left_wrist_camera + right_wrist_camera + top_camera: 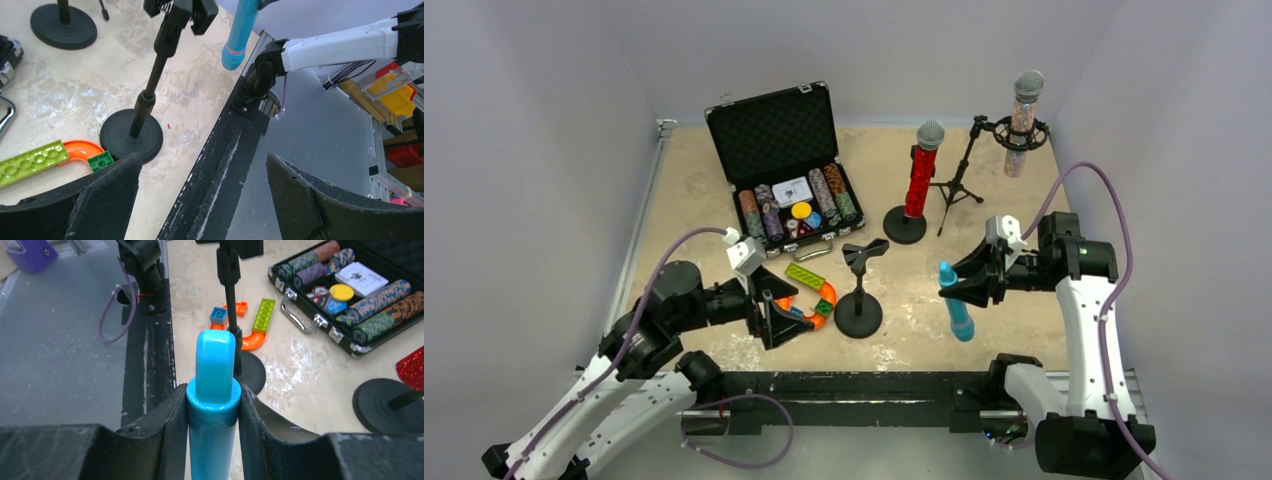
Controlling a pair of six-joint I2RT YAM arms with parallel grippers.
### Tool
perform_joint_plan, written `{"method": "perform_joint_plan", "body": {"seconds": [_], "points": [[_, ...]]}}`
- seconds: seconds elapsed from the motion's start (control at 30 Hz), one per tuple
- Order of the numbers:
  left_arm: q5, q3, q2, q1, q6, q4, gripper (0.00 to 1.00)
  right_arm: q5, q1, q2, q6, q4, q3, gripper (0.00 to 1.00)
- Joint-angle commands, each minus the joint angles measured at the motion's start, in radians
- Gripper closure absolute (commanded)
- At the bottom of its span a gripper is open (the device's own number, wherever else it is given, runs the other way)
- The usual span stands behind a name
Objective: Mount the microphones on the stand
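Beige table (694,200), grey walls. Right gripper (951,283) is clamped on the blue mic (961,318), held upright just right of the empty stand (860,290). Left gripper (202,160) is spread wide, holding nothing, raised high near the toy bricks. Toy bricks (806,277) lie just beside the empty stand's base, on the left arm's side. Red mic (919,180) stands upright in round-base stand (905,225). Pink mic (1022,125) sits in the tripod (957,185) mount, back right. Open chip case (774,130) at back left, chips inside.
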Motion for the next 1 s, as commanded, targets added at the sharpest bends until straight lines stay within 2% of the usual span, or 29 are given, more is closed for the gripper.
{"method": "perform_joint_plan", "body": {"seconds": [0.0,0.37,0.47,0.6,0.8,0.87,0.97], "points": [[0.013,0.096,0.025,-0.005,-0.007,0.065,0.02,-0.098,0.012,-0.037,0.122,-0.01,0.105,1.0],[0.071,0.252,0.148,-0.005,-0.017,0.158,0.01,-0.178,0.014,-0.056,0.317,-0.004,0.31,1.0],[0.092,0.298,0.182,-0.005,-0.018,0.169,0.01,-0.193,0.016,-0.054,0.428,0.061,0.358,1.0],[0.12,0.355,0.239,-0.005,-0.018,0.179,0.01,-0.18,0.02,-0.095,0.723,0.316,0.342,1.0],[0.136,0.445,0.32,-0.014,0.006,0.166,0.01,-0.132,0.044,-0.215,1.339,0.948,0.2,1.0],[0.134,0.478,0.344,-0.026,0.023,0.151,0.01,-0.134,0.05,-0.216,1.423,1.01,0.198,1.0],[0.125,0.528,0.386,-0.048,0.039,0.136,0.01,-0.102,0.064,-0.192,1.465,1.013,0.229,1.0]]}}
